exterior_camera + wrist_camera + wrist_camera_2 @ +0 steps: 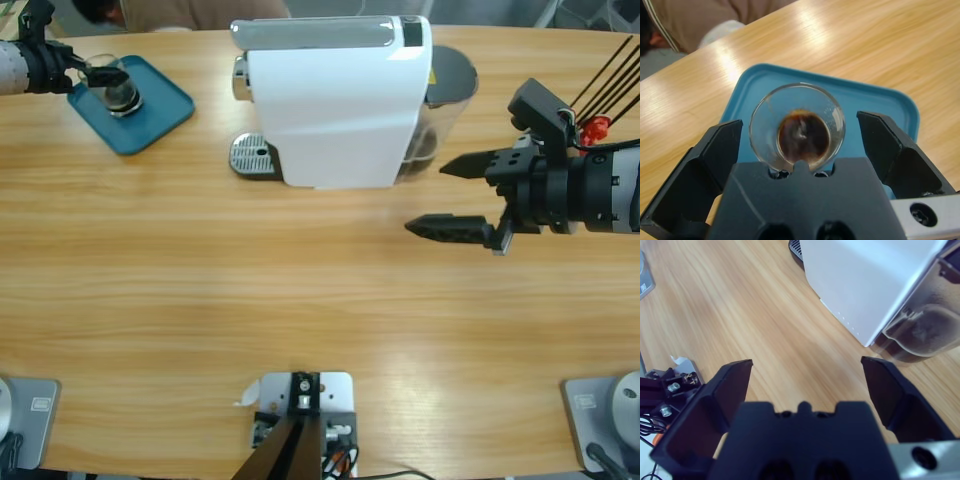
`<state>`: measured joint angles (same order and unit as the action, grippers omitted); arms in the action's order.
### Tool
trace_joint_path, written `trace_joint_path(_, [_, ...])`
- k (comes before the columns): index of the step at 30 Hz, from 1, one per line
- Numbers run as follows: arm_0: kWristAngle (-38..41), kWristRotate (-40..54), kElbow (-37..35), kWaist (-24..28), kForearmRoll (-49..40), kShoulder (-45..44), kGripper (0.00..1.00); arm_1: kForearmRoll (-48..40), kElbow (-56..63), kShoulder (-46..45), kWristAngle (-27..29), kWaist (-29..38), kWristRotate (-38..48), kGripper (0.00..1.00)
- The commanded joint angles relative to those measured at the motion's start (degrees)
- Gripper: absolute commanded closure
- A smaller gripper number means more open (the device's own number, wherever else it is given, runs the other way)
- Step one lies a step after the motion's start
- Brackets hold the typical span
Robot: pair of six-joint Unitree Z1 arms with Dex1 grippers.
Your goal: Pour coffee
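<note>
Left hand (797, 145) spread wide around the coffee (803, 136) tumbler (117, 84) on the teal tray (160, 115); right hand (455, 197) released, empty

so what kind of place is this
Likely a lab or office test bench: a white coffee machine and a teal tray on a long wooden table, a person seated behind.

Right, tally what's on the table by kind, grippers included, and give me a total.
Coffee machine: 1
Glass tumbler with coffee: 1
Blue tray: 1
Grippers: 2, the left gripper and the right gripper
Holder with black sticks and a red flower: 1
Total: 6
</note>
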<state>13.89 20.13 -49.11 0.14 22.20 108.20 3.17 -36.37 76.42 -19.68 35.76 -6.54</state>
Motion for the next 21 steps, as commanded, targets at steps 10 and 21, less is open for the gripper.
trace_joint_path(10, [-6.44,-5.96,6.85,-2.36,-31.31,-37.53,0.009,16.51,-3.7,-11.75,11.24,0.19,4.85,0.0])
trace_joint_path(21, [11.95,-7.33,4.14,-7.35,-63.21,-63.27,0.018,36.83,-8.91,-24.03,16.59,0.59,5.8,0.0])
